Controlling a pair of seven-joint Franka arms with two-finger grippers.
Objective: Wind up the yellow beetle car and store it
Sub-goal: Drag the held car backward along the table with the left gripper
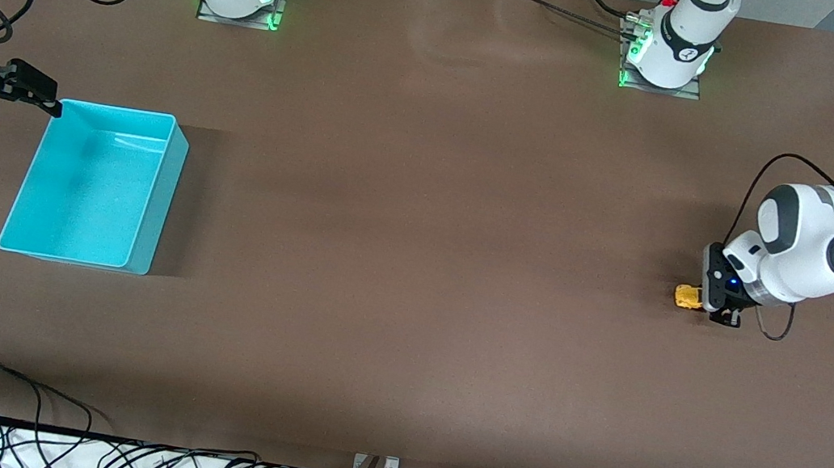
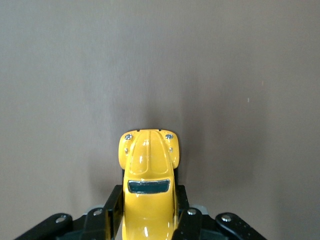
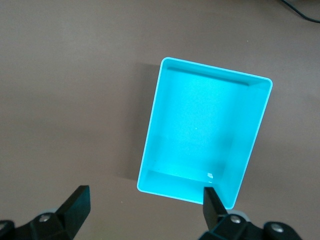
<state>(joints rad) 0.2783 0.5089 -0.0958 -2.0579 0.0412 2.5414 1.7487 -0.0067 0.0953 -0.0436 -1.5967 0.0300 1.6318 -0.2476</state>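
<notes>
At table level my left gripper (image 2: pixel 148 220) clamps the yellow beetle car (image 2: pixel 148 172) (bonnet only clear from its wrist view); right gripper (image 3: pixel 145 210) waits agape over the turquoise bin (image 3: pixel 165 125).

Two white robot arms with grey joint caps stand on metal base plates at the top of the frame, glowing green at their collars, each with a red button. Black cables loop along them. Their grippers are black, with silver screws.
</notes>
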